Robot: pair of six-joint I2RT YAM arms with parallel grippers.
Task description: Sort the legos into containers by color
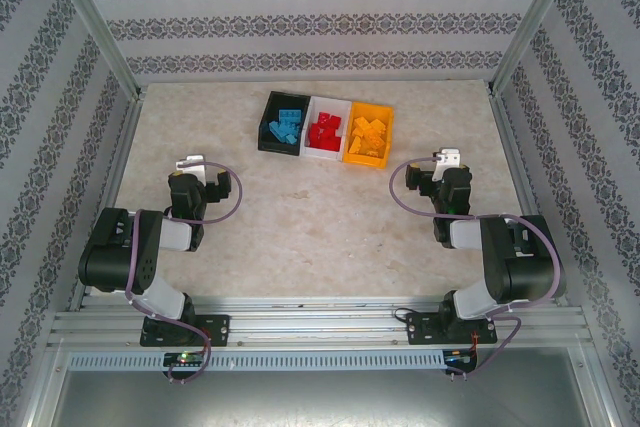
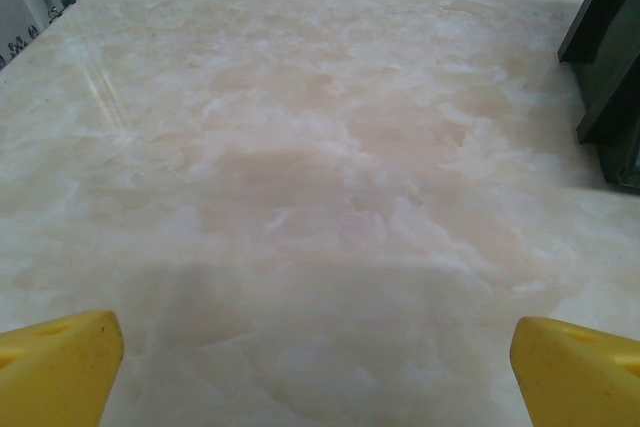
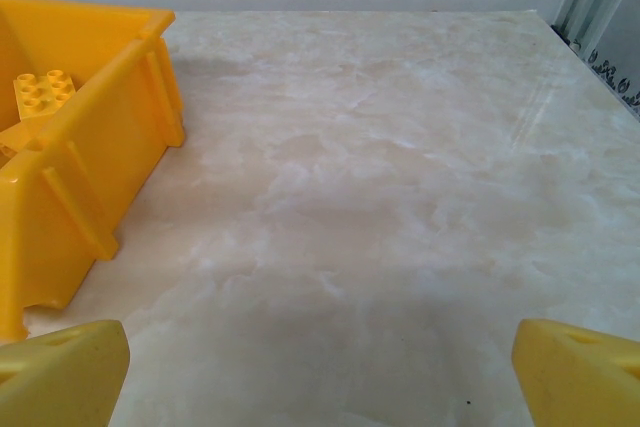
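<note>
Three bins stand in a row at the back middle of the table. The black bin (image 1: 268, 125) holds blue legos (image 1: 285, 128), the white bin (image 1: 336, 104) holds red legos (image 1: 325, 132), and the orange bin (image 1: 385, 132) holds orange legos (image 1: 368, 137). The left gripper (image 1: 188, 163) sits low at the left, open and empty, with yellow fingertips (image 2: 60, 367) spread wide; the black bin's edge (image 2: 610, 57) shows at its right. The right gripper (image 1: 447, 157) rests at the right, open and empty, fingertips (image 3: 580, 372) apart, with the orange bin (image 3: 70, 187) and one orange lego (image 3: 40, 92) to its left.
The marble-patterned tabletop (image 1: 320, 227) lies bare between the arms and the bins. Patterned walls and metal frame posts (image 1: 90, 37) enclose the table on three sides. Both arms are folded back near their bases (image 1: 175, 332).
</note>
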